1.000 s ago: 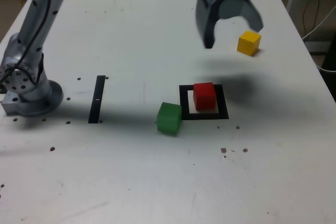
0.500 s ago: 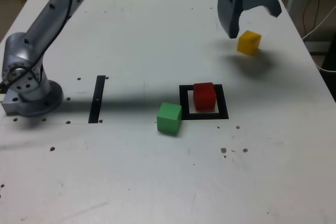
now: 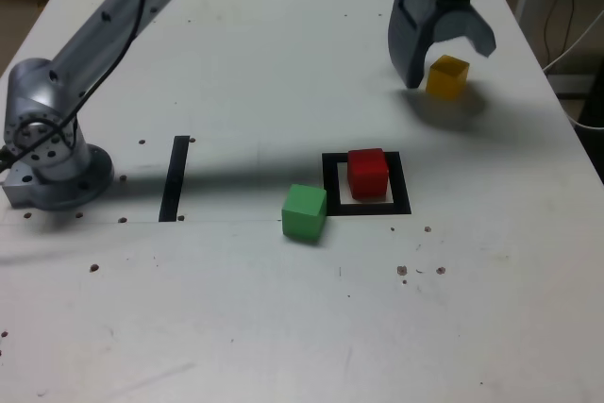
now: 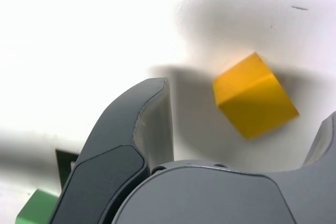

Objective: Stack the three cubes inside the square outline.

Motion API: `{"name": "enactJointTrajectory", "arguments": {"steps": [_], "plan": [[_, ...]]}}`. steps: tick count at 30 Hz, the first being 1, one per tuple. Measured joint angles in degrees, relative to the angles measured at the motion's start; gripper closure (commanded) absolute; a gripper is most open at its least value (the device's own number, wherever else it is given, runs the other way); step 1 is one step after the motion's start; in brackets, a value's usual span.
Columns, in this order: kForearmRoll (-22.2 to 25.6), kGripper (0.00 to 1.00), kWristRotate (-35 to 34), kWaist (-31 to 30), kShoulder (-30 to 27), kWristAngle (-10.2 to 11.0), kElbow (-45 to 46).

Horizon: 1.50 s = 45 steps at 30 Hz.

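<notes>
Exterior view: gripper (image 3: 442, 61) spread wide and empty, poised over the yellow cube (image 3: 447, 77) near the far edge of the table (image 3: 236, 327), toward that view's right. Cube just below and between the jaws, slightly toward the right-hand one, untouched. Wrist view: yellow cube (image 4: 255, 96) framed between the two dark fingers (image 4: 131, 129), turned corner-on to them, no long axis to favour. Likely next: descent, perhaps a small wrist turn to square the pads to flat faces. Red cube (image 3: 368, 173) already inside the square outline (image 3: 401, 203); green cube (image 3: 304, 212) just beside the outline's left edge in the exterior view. Thin black strip (image 3: 175, 177) well apart. No brands, labels or legible writing anywhere.
</notes>
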Motion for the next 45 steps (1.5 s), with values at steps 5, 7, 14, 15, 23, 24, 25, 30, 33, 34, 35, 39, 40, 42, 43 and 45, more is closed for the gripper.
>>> {"name": "enactJointTrajectory", "arguments": {"steps": [5, 7, 14, 15, 23, 24, 25, 30, 33, 34, 35, 39, 40, 42, 43, 45], "plan": [[-0.2, 0.03, 1.5, 0.2, 2.1, 0.9, -3.0], [-0.2, 0.04, 2.0, 0.4, 2.7, 1.2, -3.8], [-1.5, 0.07, 2.6, 0.9, 4.9, 2.3, -5.2], [-1.7, 0.07, 2.6, 0.9, 5.0, 2.3, -5.5], [-2.7, 0.14, 2.6, 1.0, 5.3, 2.6, -5.6], [-2.7, 0.15, 2.6, 1.0, 5.3, 2.6, -5.6], [-2.7, 0.16, 2.6, 1.0, 5.3, 2.6, -5.6], [-2.3, 0.17, 2.6, 1.0, 5.3, 2.0, -4.7], [-2.3, 0.18, 2.6, 0.8, 5.2, 1.7, -4.4], [-2.3, 0.18, 2.6, 0.6, 5.2, 1.6, -4.3], [-2.3, 0.18, 2.7, 0.5, 5.1, 1.4, -4.2], [-2.3, 0.2, 2.9, 0.2, 5.1, 1.2, -4.2], [-2.3, 0.21, 3.0, 0.2, 5.1, 1.1, -4.2], [-2.3, 0.25, 3.1, 0.2, 5.1, 1.0, -4.2], [-2.3, 0.27, 3.3, 0.2, 5.1, 1.0, -4.2], [-2.3, 0.31, 3.4, 0.2, 5.1, 1.0, -4.2]]}}
